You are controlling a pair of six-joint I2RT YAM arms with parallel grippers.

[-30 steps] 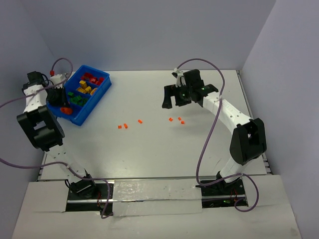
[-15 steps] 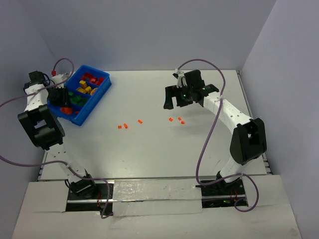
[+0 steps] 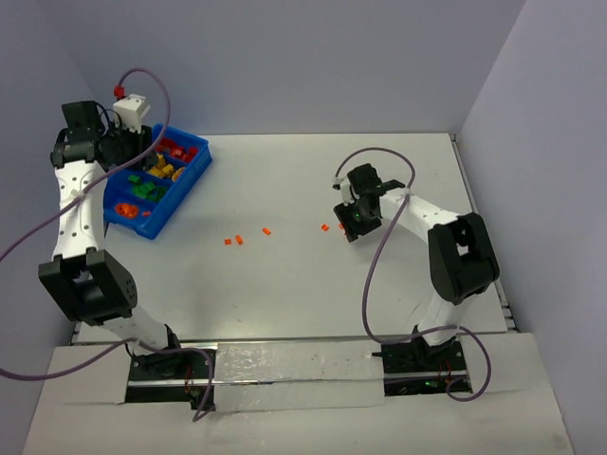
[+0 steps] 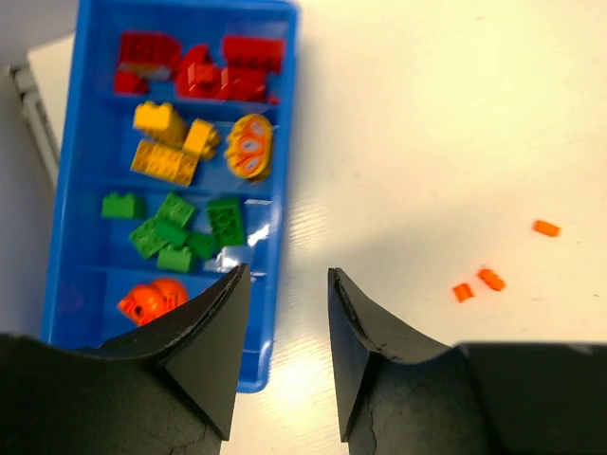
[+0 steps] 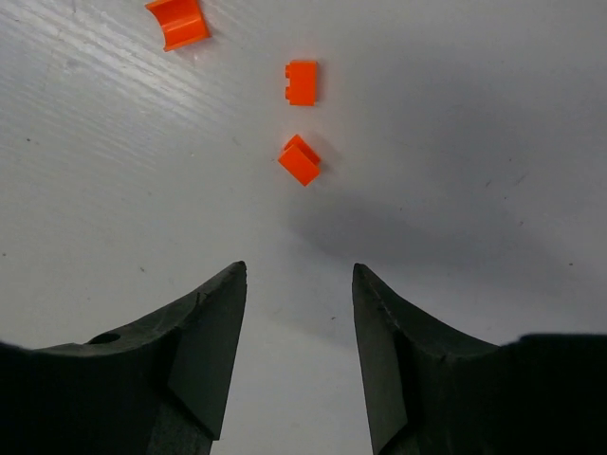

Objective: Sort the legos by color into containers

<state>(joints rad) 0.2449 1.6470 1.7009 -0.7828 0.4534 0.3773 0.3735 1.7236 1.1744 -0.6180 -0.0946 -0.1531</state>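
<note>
So the left hand [image 4: 286, 275] is hanging over the near end of the blue bin [image 4: 95, 171] at the far left of the bench [image 3: 285, 284]. Its fingers are spread with nothing between them, just bin wall and bench showing through the gap. The bin looks pretty well sorted, going away from the hand in the left wrist view: orange-red rounded pieces [image 4: 152, 299] in the closest compartment, then green bricks [image 4: 180, 227], then yellow bricks [image 4: 166, 142] with one round yellow-orange piece beside them, and red bricks [image 4: 199, 66] at the far end. Over on the other side, the right hand [image 5: 298, 270] is down low over the bench, fingers parted too and pinching nothing. Three loose orange bits [image 5: 300, 159] sit on the bare surface just ahead of its fingertips, none of them touching the fingers, and the closest one lines up roughly with the gap. From the overhead camera there's another little cluster of orange pieces lying near the middle of the bench, well apart from the bin and from both hands.
</note>
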